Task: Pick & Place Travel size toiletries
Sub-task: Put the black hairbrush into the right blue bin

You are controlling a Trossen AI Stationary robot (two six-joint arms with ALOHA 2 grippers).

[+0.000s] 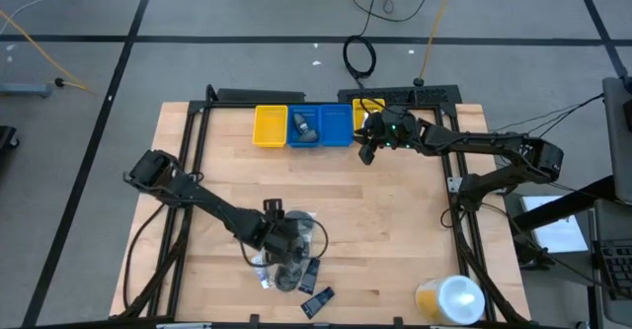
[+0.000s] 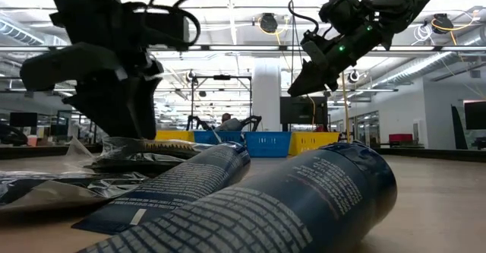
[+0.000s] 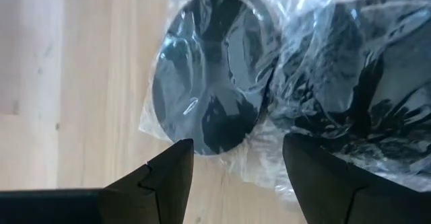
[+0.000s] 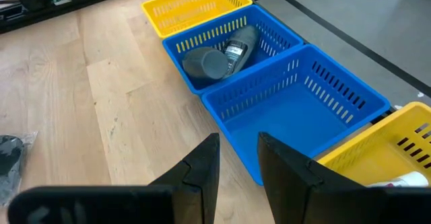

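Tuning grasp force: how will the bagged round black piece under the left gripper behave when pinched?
The round black piece looks flat and rigid, but its clear wrapper is loose and glossy, so the left gripper may slip or catch film alone. Probably light.

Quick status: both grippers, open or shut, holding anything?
Left gripper: open, empty, over the bagged round black pieces.
Right gripper: open, empty, above the table beside the blue bins.

Black discs [image 3: 205, 89] — blue [image 4: 296, 109] and yellow bins [image 4: 192, 5].
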